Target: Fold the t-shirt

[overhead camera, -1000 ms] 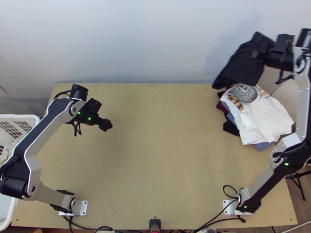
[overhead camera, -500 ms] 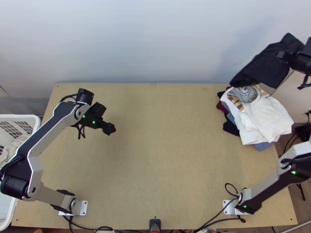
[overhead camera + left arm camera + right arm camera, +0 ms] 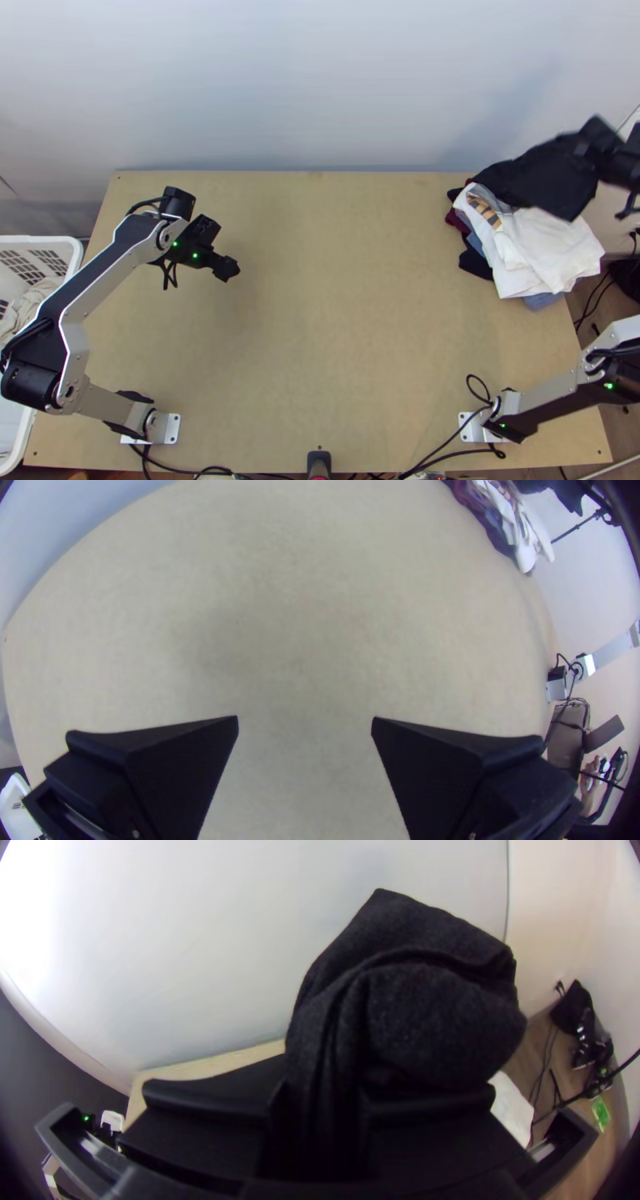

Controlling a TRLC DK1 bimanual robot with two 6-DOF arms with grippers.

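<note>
**Dark t-shirt [image 3: 544, 180] held over the far right corner of the table [image 3: 336, 320]**

The left gripper [image 3: 305, 727] is held over the left half of the table, its fingers spread wide with nothing between them; it is presumably parked there so that the other side is left free. Beyond the left edge, a white laundry basket [image 3: 48, 239] is set, with pale cloth [image 3: 30, 308] inside (perhaps the supply for later folding).

At the far right corner, a pile of folded garments [image 3: 476, 264] is topped by a white printed t-shirt [image 3: 552, 248]. The dark t-shirt is held across the pile's far part by the right gripper [image 3: 320, 1107], whose fingers are closed on one side of it. By the top view, it appears as a compact folded packet; whether the pile is touched cannot be told. By the right wrist view, the cloth is seen gathered into creases between the fingers, with layers bulging beyond. The one-sided grip is probably meant to let the packet be laid down without unfolding, though a corner could be dragged on release.
</note>
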